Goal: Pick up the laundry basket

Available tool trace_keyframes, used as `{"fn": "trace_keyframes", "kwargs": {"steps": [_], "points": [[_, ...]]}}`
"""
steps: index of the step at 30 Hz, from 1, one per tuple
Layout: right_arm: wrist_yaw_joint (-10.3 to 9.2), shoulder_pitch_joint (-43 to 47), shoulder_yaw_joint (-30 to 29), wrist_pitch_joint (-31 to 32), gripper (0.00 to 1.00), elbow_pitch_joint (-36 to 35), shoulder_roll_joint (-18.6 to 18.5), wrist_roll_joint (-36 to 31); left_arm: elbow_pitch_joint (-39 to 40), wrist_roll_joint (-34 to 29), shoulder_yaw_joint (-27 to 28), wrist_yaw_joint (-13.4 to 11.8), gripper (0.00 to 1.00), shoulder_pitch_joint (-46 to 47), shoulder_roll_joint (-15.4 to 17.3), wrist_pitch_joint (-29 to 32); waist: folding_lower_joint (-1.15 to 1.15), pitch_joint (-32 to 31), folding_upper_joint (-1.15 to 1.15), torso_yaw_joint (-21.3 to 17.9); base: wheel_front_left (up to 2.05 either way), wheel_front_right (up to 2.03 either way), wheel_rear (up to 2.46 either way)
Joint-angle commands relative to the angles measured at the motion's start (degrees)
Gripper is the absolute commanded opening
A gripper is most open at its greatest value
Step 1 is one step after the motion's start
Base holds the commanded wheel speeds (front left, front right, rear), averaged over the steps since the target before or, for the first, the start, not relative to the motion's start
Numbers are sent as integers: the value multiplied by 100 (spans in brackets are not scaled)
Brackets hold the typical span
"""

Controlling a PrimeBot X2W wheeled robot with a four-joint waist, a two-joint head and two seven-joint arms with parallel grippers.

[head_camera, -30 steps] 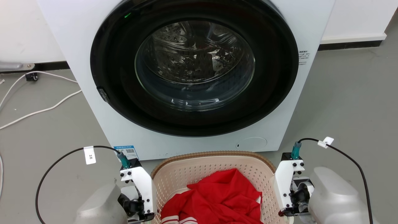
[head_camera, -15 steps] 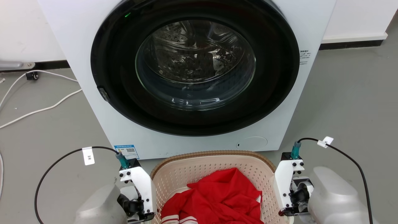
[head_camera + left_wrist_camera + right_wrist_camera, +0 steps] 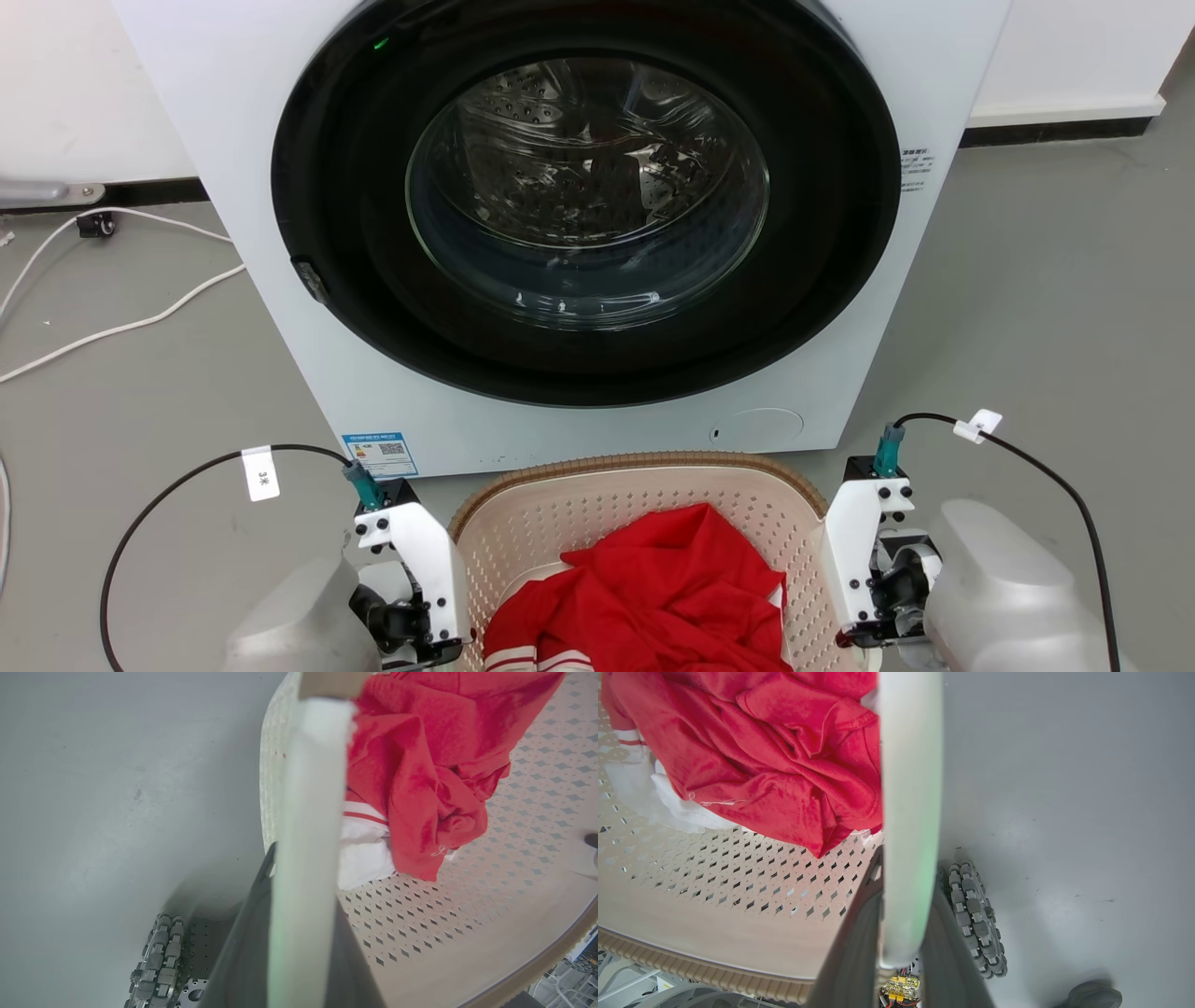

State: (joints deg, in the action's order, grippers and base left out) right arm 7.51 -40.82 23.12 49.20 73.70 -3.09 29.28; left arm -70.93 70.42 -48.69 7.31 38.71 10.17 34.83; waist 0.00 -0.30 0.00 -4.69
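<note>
Clamping laundry basket (image 3: 579, 513) handles (image 3: 310, 788): L gripper (image 3: 303, 877), R gripper (image 3: 908, 872); grey floor (image 3: 1027, 280), washer (image 3: 840, 392) beyond.

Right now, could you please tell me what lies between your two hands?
The laundry basket, holding a red garment, sits between them in the head view.

Our left gripper (image 3: 422, 611) has stayed in place, still clamping the basket's (image 3: 459, 523) left handle.
</note>
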Motion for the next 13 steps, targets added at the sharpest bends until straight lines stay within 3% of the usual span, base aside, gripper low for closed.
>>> {"fn": "trace_keyframes", "kwargs": {"steps": [1, 13], "points": [[-4, 126, -2, 23, 0, 18, 14, -28, 10, 74, 26, 31, 0, -34, -17, -35, 0, 2, 0, 0, 0, 0, 0], [-4, 142, -79, 49, 0, 18, 18, -82, -28, 74, -29, 31, 0, -32, -16, -49, 0, 5, 0, -1, 0, 0, 0]]}}
